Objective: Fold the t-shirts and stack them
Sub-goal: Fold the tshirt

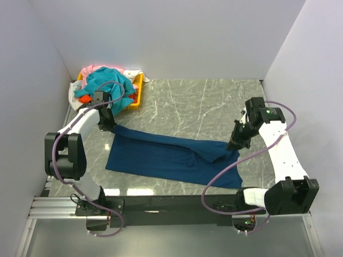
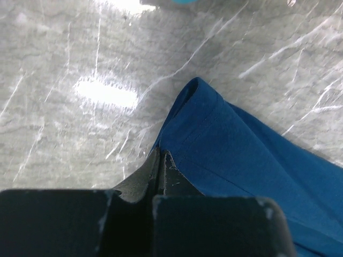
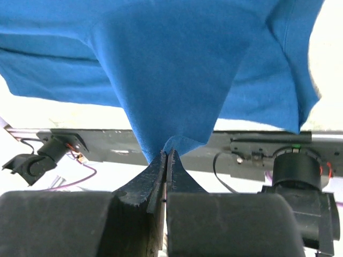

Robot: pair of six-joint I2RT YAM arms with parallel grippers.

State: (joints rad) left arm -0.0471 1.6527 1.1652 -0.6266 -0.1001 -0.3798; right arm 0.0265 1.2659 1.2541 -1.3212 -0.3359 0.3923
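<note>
right gripper (image 3: 165, 156) — jaws pinched on navy t-shirt (image 3: 171, 64) | cloth hangs — spread above

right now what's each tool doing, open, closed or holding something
left tool: closed, pinching an edge of the navy blue t-shirt.
right tool: closed, pinching a bunched fold of the same shirt.

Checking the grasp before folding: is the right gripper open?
No, the right gripper has its jaws closed, pinching a bunched fold of the navy shirt.
</note>
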